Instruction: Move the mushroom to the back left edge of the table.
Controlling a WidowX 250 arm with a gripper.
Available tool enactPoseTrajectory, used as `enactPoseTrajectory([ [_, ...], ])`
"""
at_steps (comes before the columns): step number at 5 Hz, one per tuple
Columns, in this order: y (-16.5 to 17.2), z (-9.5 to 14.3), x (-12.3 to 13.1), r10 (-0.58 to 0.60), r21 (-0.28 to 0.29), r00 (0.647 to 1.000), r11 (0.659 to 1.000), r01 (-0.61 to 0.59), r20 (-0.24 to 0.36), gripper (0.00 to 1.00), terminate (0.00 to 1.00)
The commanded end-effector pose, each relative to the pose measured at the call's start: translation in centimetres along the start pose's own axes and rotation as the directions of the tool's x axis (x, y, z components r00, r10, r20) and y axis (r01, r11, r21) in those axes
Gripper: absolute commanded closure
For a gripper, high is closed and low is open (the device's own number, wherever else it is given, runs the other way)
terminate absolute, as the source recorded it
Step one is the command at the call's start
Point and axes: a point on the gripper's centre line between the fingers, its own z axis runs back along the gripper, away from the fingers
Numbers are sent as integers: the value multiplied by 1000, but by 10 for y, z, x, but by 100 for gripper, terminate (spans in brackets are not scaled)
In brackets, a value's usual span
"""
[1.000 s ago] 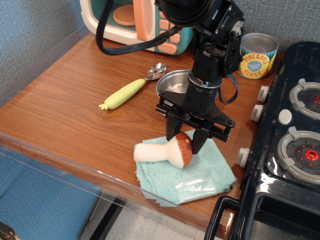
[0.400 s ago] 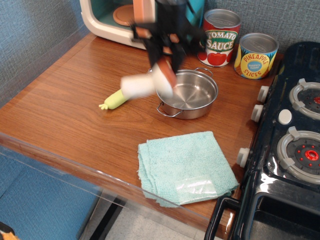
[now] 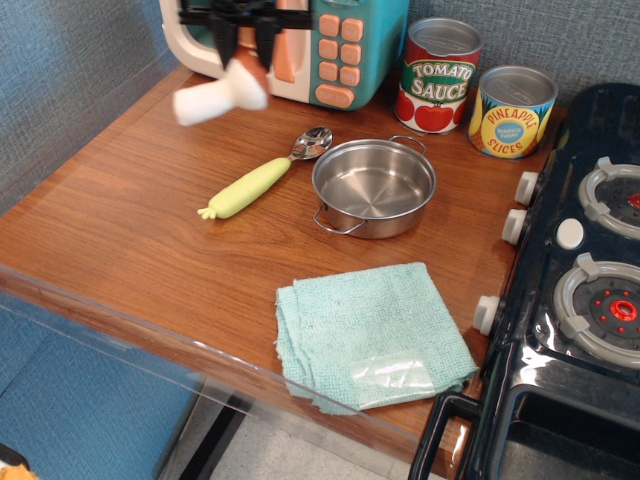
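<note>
Mushroom (image 3: 220, 98) now way off the teal cloth (image 3: 372, 333), clamped in gripper (image 3: 243, 45), hanging above back left of table (image 3: 120, 210). Basically just needs lowering and letting go.

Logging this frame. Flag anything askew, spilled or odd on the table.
Nothing spilled or damaged. Only oddity: the mushroom hangs blurred in the hand above the table's back left, not set down.
</note>
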Motion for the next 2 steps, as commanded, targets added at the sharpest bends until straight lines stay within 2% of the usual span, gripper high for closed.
enactPoseTrajectory([
  [1, 57, 3, 19, 104, 25, 994, 994, -104, 28, 100, 0],
  [2, 76, -3, 26, 137, 36, 989, 990, -140, 60, 100, 0],
])
